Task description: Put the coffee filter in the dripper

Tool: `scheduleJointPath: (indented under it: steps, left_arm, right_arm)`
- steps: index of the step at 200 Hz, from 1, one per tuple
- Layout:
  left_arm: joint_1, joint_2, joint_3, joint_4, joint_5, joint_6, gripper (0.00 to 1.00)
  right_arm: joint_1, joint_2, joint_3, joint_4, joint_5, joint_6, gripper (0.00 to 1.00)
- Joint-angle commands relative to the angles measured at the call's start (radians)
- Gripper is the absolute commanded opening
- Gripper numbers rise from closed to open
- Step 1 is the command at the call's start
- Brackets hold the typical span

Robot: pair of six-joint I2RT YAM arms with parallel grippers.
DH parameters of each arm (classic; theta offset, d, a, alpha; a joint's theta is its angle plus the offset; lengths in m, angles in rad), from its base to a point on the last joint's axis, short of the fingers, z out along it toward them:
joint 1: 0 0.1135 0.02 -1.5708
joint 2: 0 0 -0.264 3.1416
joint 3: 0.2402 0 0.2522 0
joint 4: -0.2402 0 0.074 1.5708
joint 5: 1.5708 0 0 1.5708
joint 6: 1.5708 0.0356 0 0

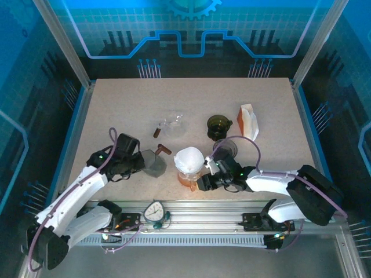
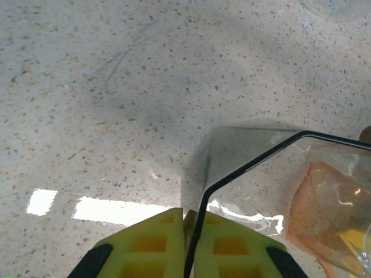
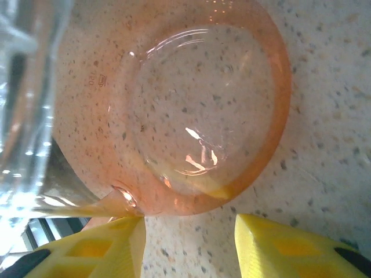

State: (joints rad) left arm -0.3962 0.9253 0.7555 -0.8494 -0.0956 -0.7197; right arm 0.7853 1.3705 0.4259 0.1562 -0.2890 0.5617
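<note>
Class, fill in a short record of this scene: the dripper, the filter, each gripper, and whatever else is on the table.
dripper: clear, standing on the orange jug
coffee filter: white, sitting in the dripper's top
left gripper: shut on the dark rim of a clear hexagonal piece
right gripper: jaws apart at the jug's base
behind: dark green cup, white and orange carton

Glossy plastic: clr dripper (image 3: 174,110), clr plate (image 2: 249,168)

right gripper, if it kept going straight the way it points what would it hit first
The orange jug: its round base lies directly ahead of the right gripper, just beyond the spread fingertips. It looks very close, though depth is hard to judge.
</note>
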Motion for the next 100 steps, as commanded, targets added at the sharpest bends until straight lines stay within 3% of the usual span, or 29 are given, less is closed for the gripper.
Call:
scheduleJointPath:
  steps: [1, 100]
  left_arm:
    - [0.02, -0.042, 0.008, -0.072, -0.033, -0.039, 0.0]
    - [0.069, -0.14, -0.01, -0.154, -0.133, -0.095, 0.0]
  right_arm:
    - [0.013, 0.042, 0.051, 0.093, 0.007, 0.001, 0.44]
    - [0.005, 0.323, 0.32, 0.152, 0.003, -0.037, 0.41]
